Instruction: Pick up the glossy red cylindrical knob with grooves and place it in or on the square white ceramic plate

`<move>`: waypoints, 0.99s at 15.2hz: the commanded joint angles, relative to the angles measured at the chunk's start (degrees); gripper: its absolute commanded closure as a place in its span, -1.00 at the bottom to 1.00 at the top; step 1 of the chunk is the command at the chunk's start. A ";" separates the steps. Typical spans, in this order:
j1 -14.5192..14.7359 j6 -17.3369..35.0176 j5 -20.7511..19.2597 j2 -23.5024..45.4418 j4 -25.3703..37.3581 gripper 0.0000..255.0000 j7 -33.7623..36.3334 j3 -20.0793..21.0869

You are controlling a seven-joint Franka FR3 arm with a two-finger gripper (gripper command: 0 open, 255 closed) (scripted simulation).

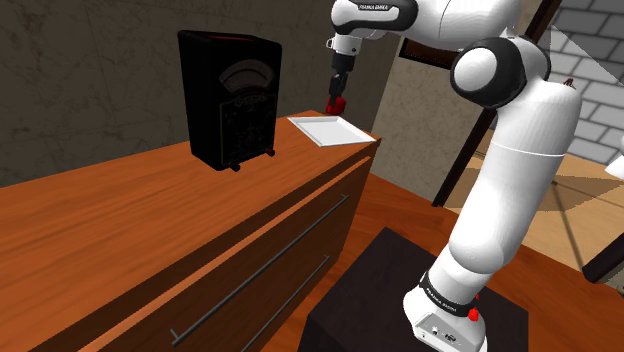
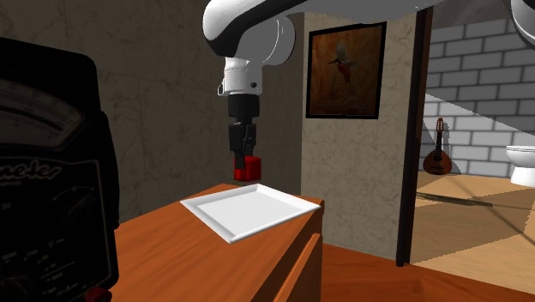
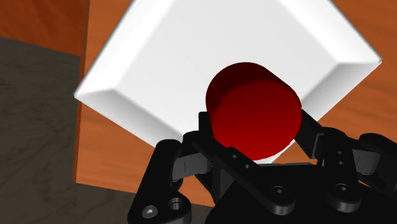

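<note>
- Furthest left on the wooden dresser [image 1: 150, 230] stands a black meter box [image 1: 228, 100]. It is well apart from the work and has no part in the task.
- Next comes the square white plate [image 1: 322, 130], lying flat near the dresser's corner, with nothing resting in it.
- Just above the plate's far edge hangs the hand [image 1: 338, 96], its fingers pinching the red knob [image 1: 337, 104] between them. The knob appears clear of both plate and wood, and the wrist view shows white plate beneath it.
- By my judgement the pick-up is done and the carry is nearly finished.
- What is left is to shift slightly toward the plate's middle, lower the knob and release it.
</note>
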 commanded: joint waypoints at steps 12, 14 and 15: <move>0.03 10.73 -0.01 -0.39 -11.08 1.00 -0.39 -0.01; 0.03 10.73 -0.01 -0.39 -11.08 1.00 -0.39 0.00; 0.03 10.73 -0.01 -0.39 -11.08 1.00 -0.39 0.00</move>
